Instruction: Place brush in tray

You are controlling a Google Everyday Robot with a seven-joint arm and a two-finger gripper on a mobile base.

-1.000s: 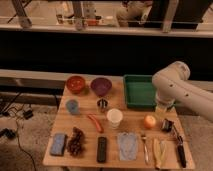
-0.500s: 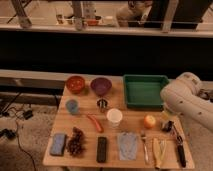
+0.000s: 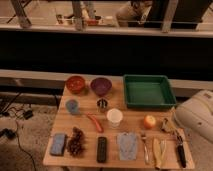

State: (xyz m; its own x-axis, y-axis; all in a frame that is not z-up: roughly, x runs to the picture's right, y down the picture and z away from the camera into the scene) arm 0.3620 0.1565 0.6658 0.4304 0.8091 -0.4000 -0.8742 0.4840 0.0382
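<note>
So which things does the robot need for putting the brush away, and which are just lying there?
Needed: brush, front right; green tray, back right; gripper, open, partly in sight by the white arm at the right edge.

Just lying about: orange bowl, purple bowl, blue cup, white cup, red chilli, remote, fork, banana, grapes.

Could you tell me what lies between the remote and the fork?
A pale blue cloth, in the camera view. The gripper is partly visible by the arm, at right.

Matt pale wooden table (image 3: pixel 132 125); smooth deep green rectangular plastic tray (image 3: pixel 148 106); glossy white plastic arm shell (image 3: pixel 199 116) at right, gripper partly in view.
</note>
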